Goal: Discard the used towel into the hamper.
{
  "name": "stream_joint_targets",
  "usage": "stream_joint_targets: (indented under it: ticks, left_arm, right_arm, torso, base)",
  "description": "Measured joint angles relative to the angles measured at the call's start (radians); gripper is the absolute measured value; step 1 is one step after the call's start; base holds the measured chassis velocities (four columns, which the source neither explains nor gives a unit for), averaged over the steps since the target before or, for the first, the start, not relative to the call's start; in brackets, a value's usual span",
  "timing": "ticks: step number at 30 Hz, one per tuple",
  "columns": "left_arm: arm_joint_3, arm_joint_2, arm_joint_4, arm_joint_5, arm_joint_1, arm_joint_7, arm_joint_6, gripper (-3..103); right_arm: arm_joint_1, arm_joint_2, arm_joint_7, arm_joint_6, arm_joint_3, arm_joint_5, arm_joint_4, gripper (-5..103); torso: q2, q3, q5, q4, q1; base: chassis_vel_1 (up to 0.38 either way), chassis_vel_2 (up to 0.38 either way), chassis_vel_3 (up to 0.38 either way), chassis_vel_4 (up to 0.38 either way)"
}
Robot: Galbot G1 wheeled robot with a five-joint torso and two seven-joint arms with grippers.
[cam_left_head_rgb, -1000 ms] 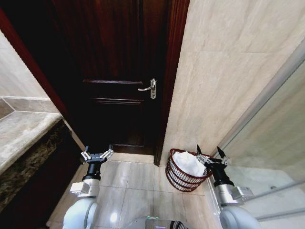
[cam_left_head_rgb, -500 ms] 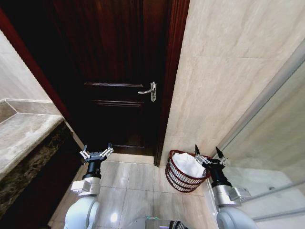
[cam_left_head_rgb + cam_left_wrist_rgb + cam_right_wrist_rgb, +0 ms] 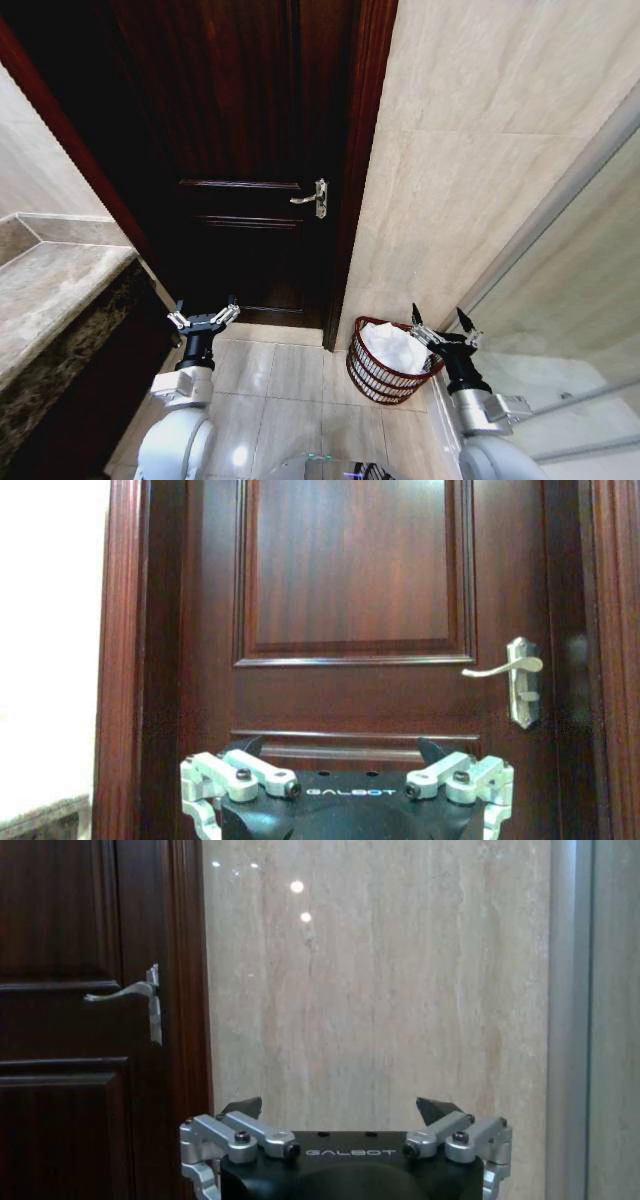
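Observation:
The hamper (image 3: 383,374), a dark reddish-brown slatted basket, stands on the floor against the beige wall to the right of the door. A crumpled white towel (image 3: 393,345) lies inside it, rising a little over the rim. My right gripper (image 3: 441,325) is held up open and empty just right of the hamper's rim; in its wrist view the right gripper (image 3: 340,1107) faces the wall. My left gripper (image 3: 204,314) is raised open and empty in front of the door, far left of the hamper, and the left gripper (image 3: 341,746) points at the door panel.
A dark wooden door (image 3: 250,160) with a silver handle (image 3: 312,198) is shut straight ahead. A stone counter (image 3: 50,290) runs along the left. A glass partition (image 3: 570,300) stands on the right. Pale floor tiles (image 3: 290,375) lie between my arms.
The whole head view has shifted: the door handle and counter sit lower in the picture than before. Both grippers stay open and raised, and the towel rests in the hamper as before.

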Motion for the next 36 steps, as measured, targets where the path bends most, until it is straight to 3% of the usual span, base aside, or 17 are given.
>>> stream_joint_targets:
  ticks: [5,36]
  left_arm:
    - [-0.009,0.003,0.0,-0.01,0.01,0.003,-0.006,100]
    - [-0.013,0.002,-0.02,-0.026,0.022,0.023,0.001,100]
  right_arm:
    - [0.0,-0.004,0.018,-0.048,-0.004,0.002,0.015,100]
    - [0.014,-0.006,0.018,-0.066,0.007,0.002,0.025,100]
  torso:
    - [0.028,0.016,0.0,0.0,0.012]
    - [0.179,0.098,0.0,0.0001,0.081]
  base:
    - [0.0,0.0,0.0,0.0]
    - [0.0,0.0,0.0,0.0]
